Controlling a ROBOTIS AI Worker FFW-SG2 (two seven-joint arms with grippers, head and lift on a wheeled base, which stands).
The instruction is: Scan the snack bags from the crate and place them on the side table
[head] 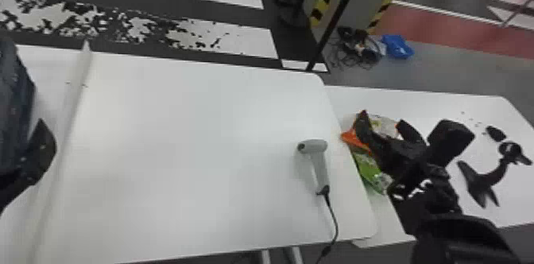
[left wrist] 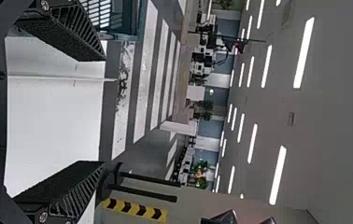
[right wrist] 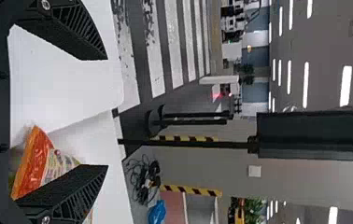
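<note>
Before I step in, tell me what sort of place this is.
Probably a large indoor demo or test hall: ceiling strip lights, broad white floor stripes, and a handheld scanner on a white table.

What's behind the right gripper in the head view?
Behind the right gripper: parts of an orange bag and a green bag on the side table. It covers the rest; can't tell if more bags are there.

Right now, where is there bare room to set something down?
The near table has bare room between the seam and the scanner. The side table is bare along its far edge. Crowded: around the snack bags, by the right end effector.
</note>
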